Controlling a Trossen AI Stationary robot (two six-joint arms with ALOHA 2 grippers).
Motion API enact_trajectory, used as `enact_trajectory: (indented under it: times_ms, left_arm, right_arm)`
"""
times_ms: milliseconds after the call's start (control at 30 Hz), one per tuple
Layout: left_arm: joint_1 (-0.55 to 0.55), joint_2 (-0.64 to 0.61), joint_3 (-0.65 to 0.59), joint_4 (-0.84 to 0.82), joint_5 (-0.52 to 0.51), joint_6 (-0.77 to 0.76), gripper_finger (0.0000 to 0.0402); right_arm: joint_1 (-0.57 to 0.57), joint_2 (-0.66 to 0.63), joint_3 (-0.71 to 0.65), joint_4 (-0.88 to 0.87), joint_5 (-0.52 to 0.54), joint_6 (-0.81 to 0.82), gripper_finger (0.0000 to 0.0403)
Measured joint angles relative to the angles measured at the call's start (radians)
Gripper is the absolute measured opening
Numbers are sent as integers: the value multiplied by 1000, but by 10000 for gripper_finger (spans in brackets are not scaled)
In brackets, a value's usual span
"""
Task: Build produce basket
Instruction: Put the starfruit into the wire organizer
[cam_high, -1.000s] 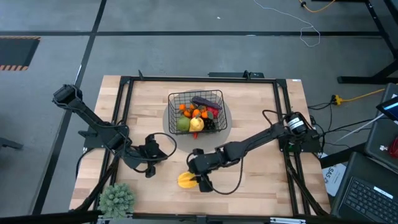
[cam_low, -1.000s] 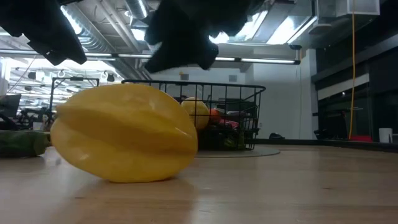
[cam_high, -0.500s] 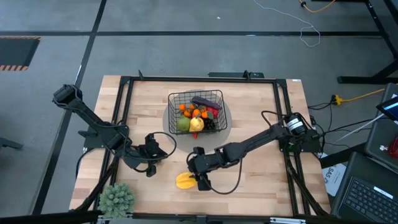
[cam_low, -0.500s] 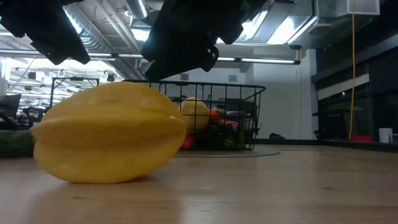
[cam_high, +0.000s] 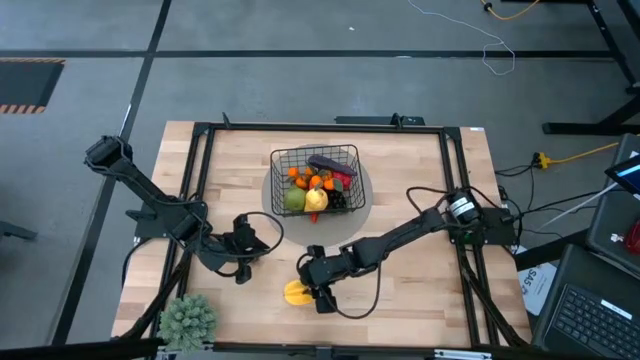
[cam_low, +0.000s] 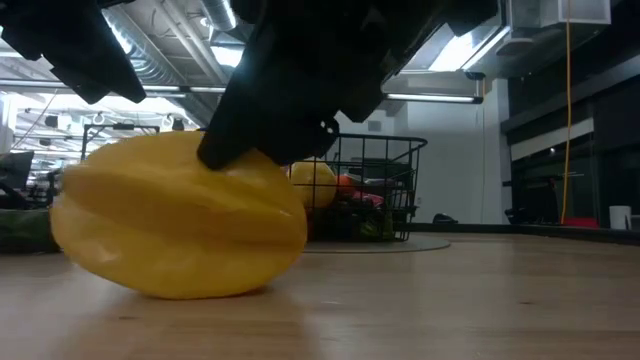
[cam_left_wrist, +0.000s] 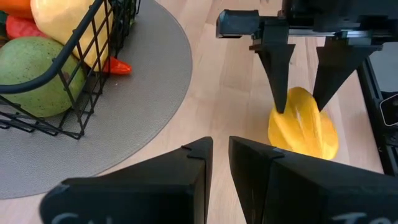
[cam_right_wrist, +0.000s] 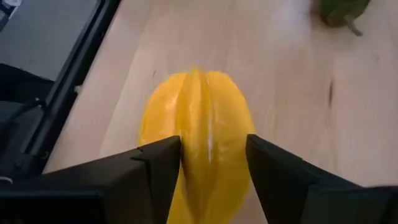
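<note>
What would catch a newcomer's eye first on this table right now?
The yellow star fruit near the table's front edge, with the right pincer straddling it, fingers open on either side. Behind it, mid-table, sits the black wire basket, already full of bright produce. The left pincer waits nearby.

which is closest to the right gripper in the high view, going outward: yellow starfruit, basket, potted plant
1. Yellow starfruit, between the right gripper fingers, table's near edge.
2. Basket, farther back, centre of the table.
3. Potted plant, near-left corner, farthest.
</note>
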Motion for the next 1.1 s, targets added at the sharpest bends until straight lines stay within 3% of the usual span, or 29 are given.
enact_trajectory:
  times_ms: [200,433,600,833,1100]
  left_arm:
    - [0,0,0,-1,0,0,41]
    - [0,0,0,-2,-2,0,41]
    - [0,0,0,-2,-2,0,41]
    - [0,0,0,-3,-3,0,41]
    - [0,0,0,-3,-24,0,41]
  right_arm:
    - [-6,15,2,13,-2,3,166]
    - [-7,15,3,10,17,3,21]
    - [-9,-23,-1,-61,90,-4,11]
    - [-5,-155,101,-465,452,-9,4]
    - [5,-188,379,-902,904,-4,3]
